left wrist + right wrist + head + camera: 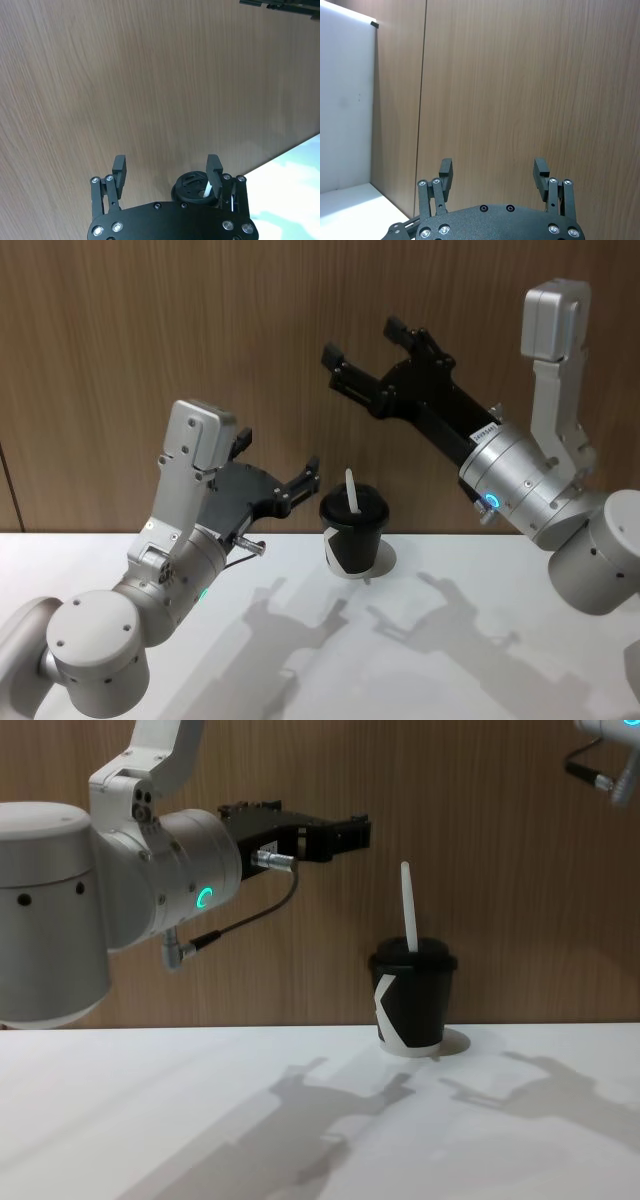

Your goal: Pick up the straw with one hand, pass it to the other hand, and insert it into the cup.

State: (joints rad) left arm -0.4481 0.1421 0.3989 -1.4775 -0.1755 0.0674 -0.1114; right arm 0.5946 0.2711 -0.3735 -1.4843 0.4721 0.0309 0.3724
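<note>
Small black paper cup point(353, 535) w/ black domed lid and white angular stripe stands upright on white surface point(450, 660), near its far edge, roughly mid-width, close to wood-panel wall point(150, 330). Thin white straw point(352, 492) sits in lid opening, nearly upright w/ slight tilt, upper part projecting above lid; chest view confirms same point(408, 906).

Left gripper point(278, 472), black, on silver-grey wrist w/ green ring light, is raised above surface just left of cup, at about lid height. Fingers point(119, 167) spread wide, nothing betw. them. In left wrist view, cup lid point(192, 184) and straw point(206, 190) lie beyond the fingers, apart from them.

Right gripper point(368, 345), black, on silver-grey wrist w/ blue indicator light, is held high, above and right of cup, well apart from it, pointing toward wall. Fingers point(445, 170) wide open, holding nothing.
</note>
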